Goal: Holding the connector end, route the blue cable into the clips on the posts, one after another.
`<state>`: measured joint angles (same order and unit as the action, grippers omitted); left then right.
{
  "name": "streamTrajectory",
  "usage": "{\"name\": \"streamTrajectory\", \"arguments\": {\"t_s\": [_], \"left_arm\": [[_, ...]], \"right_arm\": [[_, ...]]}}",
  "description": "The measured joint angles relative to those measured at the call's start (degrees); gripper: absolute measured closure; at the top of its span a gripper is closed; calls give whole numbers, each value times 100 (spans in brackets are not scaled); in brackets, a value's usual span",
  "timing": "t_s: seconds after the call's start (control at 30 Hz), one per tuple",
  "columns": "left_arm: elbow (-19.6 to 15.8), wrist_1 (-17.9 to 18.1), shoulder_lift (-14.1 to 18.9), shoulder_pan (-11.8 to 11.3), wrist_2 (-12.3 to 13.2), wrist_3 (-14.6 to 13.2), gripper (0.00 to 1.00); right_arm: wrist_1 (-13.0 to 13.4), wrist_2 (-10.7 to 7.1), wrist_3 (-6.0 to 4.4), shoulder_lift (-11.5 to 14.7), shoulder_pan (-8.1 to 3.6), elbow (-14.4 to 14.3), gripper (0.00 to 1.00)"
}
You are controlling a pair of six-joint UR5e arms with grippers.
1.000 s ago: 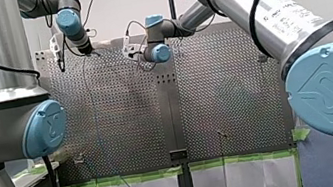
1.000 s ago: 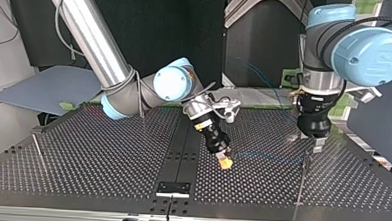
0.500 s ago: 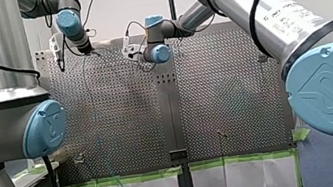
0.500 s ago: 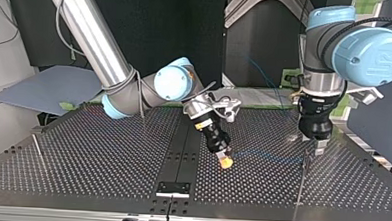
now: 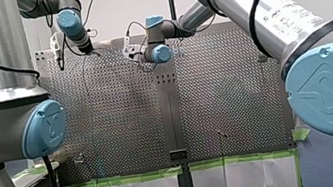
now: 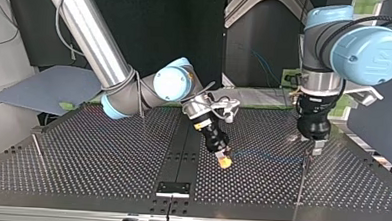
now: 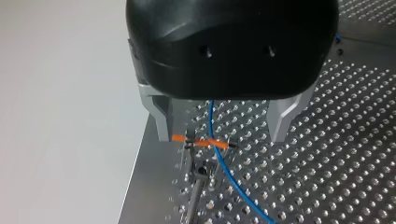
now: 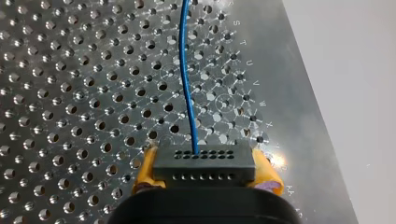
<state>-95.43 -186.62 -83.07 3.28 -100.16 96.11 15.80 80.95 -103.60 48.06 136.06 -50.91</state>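
Blue cable (image 8: 187, 84) runs straight out from the black connector (image 8: 204, 161), which our right jaws hold clamped between their yellow pads (image 8: 145, 169), low over the perforated desk (image 8: 70, 93). In the top view that connector end sits just beside the desk's middle seam (image 6: 182, 155), and the cable stretches across to the post (image 6: 304, 170) at that view's right. Our left jaws stand wide open there, their metal fingers (image 7: 161, 119) on either side of the post's top. The cable passes between those fingers and crosses the orange clip (image 7: 198, 141) at the post's head; we cannot tell whether it is seated in it. A second post (image 6: 36, 144) stands at the top view's left, well apart from both arms.
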Motion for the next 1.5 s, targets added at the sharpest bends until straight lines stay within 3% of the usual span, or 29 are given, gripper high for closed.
{"name": "streamTrajectory", "arguments": {"t_s": [0.4,0.63,1.03,1.5], "left_arm": [[0,22,2,139,578,-641,1],[0,234,-21,219,721,-715,1],[0,367,-400,360,601,-856,1],[129,1011,-558,408,1,-795,1]], "right_arm": [[1,6,30,0,-18,-88,100],[6,6,30,2,-24,-90,100],[14,9,31,2,-37,-92,100],[19,8,30,0,-47,-91,100]]}}
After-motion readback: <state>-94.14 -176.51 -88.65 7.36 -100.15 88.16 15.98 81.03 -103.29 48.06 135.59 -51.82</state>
